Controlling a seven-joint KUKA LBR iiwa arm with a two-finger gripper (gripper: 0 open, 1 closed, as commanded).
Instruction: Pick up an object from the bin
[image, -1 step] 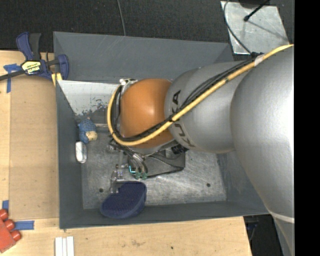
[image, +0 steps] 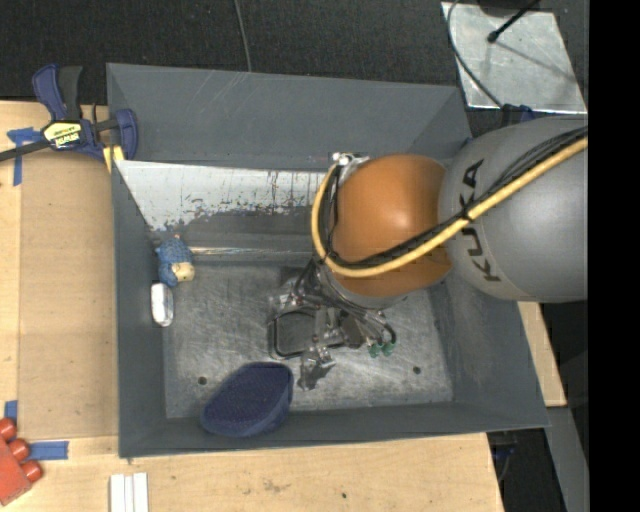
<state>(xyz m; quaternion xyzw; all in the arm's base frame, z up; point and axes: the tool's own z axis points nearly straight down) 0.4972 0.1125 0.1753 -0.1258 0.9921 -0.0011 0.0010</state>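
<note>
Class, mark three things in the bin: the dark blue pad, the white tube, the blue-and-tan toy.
dark blue pad (image: 246, 399): camera view, its middle.
white tube (image: 161, 304): camera view, its middle.
blue-and-tan toy (image: 174, 262): camera view, its middle.

Bright glare on bin wall (image: 225, 188), soft shadows

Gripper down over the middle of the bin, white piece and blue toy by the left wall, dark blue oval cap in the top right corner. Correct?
One error: the camera view shows the dark blue oval cap in the bottom left corner of the bin, not the top right. The gripper is over the middle; the white piece and blue toy lie by the left wall.
</note>
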